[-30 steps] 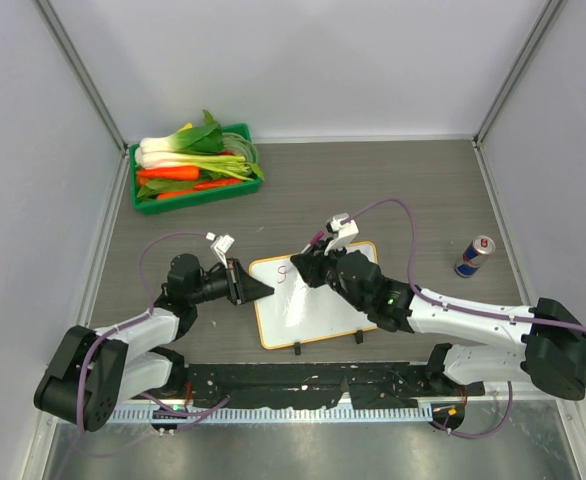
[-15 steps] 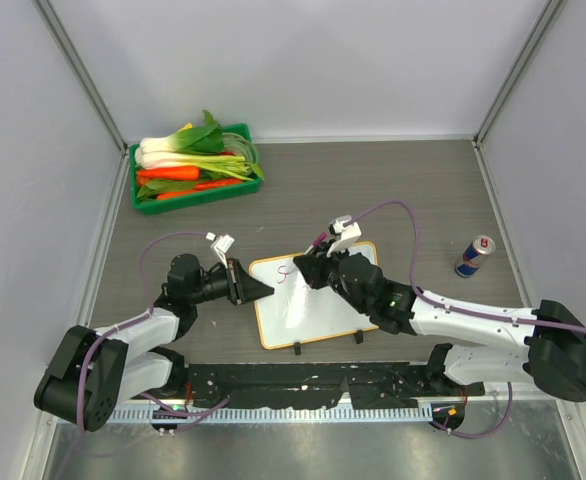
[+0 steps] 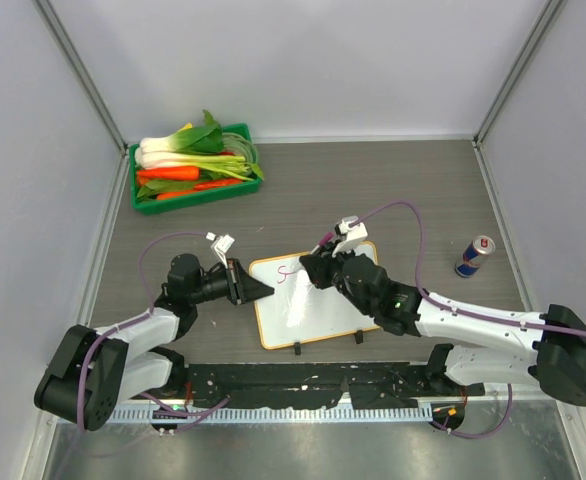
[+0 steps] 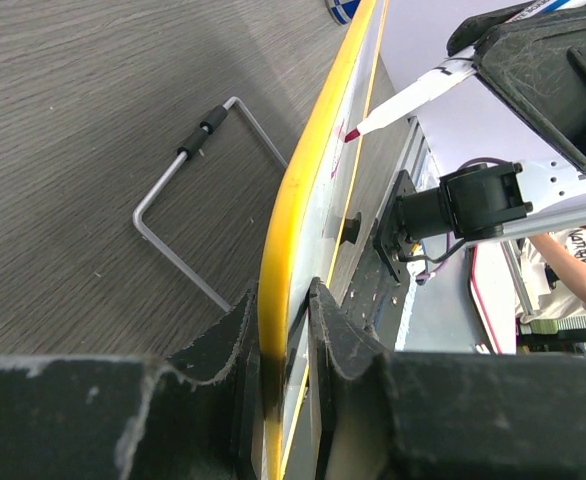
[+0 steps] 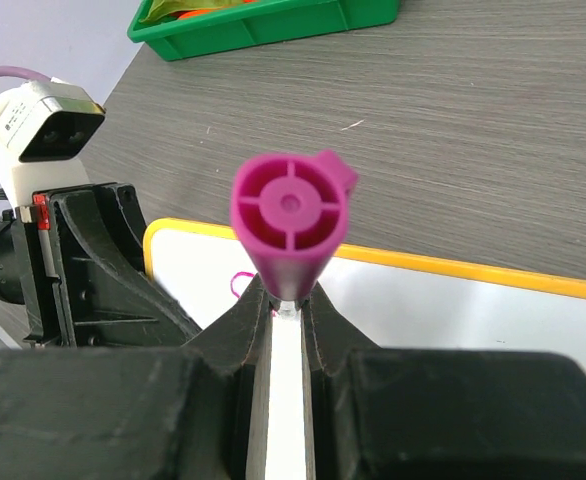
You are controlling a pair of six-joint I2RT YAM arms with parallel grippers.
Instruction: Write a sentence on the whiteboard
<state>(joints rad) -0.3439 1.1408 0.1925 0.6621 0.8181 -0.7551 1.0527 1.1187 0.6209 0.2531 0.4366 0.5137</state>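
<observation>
The right gripper (image 5: 283, 305) has slid slightly rightward, pinching a magenta-capped white marker (image 5: 291, 215) at the glossy yellow-framed whiteboard (image 3: 318, 310) mid-table. The left gripper (image 4: 283, 320) clamps the board's left edge. A green plastic tray (image 3: 198, 198) holds leafy greens (image 3: 188, 145) and carrots (image 3: 178, 172). The blue-silver can (image 3: 474, 256) has an illegible label, and the pink sentence (image 3: 285, 272) strokes are unreadable.

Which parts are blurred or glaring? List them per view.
Top external: sharp, evenly lit, a bright glare streak on the whiteboard. Left wrist: left claw dark and soft along the bottom. Right wrist: right claw dark and blurred; magenta marker sharp.
</observation>
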